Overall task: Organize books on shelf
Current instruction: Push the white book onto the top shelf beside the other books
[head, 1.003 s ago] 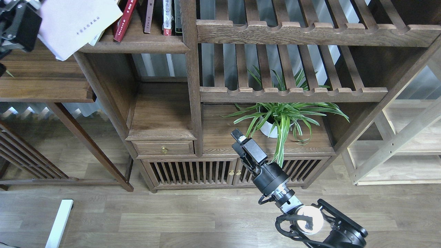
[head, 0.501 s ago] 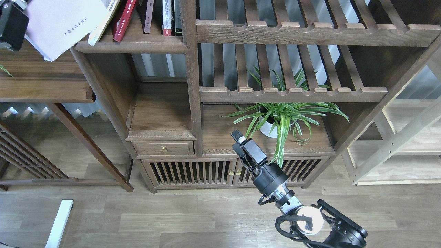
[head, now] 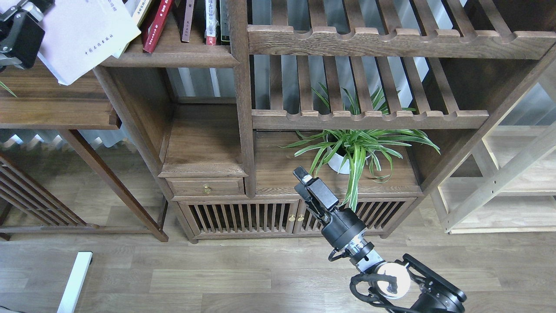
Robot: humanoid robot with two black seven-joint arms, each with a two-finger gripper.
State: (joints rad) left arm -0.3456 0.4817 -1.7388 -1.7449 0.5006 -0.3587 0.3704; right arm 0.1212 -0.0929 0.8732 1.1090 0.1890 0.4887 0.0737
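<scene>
The left hand (head: 17, 32), at 10 o'clock, grips the pale lavender-white book (head: 82, 37). Since 0.5 s ago the book has shifted right, overlapping the shelf (head: 173, 56) edge; insertion is under way. A short Chinese title is illegible. The right hand (head: 304, 178) holds nothing; its opening cannot be judged.

Pale lavender-white book (head: 82, 37) tilted at shelf (head: 173, 56) left end, red book (head: 157, 24) leaning beside it.
</scene>
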